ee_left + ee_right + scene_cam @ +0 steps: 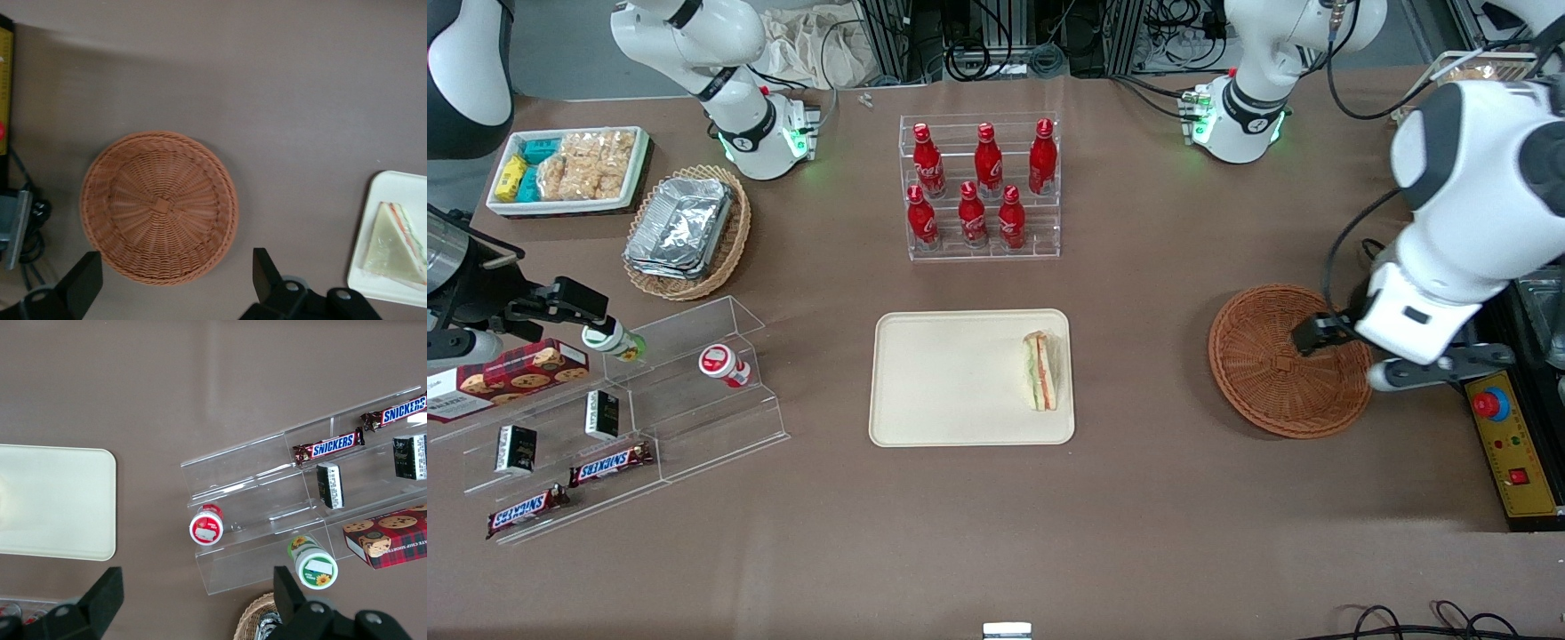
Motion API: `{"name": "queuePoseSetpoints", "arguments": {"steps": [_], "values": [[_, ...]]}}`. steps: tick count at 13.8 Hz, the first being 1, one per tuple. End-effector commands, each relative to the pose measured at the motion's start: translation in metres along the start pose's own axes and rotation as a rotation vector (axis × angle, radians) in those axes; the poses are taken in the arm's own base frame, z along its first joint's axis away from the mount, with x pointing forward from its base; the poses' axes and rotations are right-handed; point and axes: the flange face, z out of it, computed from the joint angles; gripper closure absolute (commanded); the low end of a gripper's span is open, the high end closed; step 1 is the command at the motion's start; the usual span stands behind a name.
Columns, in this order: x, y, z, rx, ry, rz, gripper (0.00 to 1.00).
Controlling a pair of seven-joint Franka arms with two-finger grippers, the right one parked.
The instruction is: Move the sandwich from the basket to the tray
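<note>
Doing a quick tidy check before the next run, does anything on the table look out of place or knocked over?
Nothing stands out. The sandwich lies on the tray near its edge, the basket sits flat, and the gripper hovers above the basket with jaws open.

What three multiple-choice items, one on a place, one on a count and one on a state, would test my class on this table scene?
1. Where is the sandwich?
A. in the basket
B. on the tray
C. on the bare table

2. How many red bottles stand in the clear rack?
A. four
B. six
C. eight

3. What state is the gripper in?
A. open, holding nothing
B. shut on the sandwich
C. shut on the basket rim

Key: 1 B, the sandwich lies on the tray near its edge toward the basket. 2 B, two rows of three. 3 A, its fingers stand apart above the empty basket.
</note>
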Motion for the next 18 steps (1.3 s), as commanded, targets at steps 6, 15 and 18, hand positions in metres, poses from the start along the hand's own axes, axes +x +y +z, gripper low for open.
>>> {"name": "queuePoseSetpoints", "arguments": {"steps": [6, 15, 18], "values": [[0.017, -0.047, -0.019, -0.115, -0.008, -0.118, 0.0], [0.026, -0.048, -0.019, -0.108, 0.006, -0.126, 0.0], [0.046, -0.082, -0.017, -0.121, 0.015, -0.183, 0.0]]}}
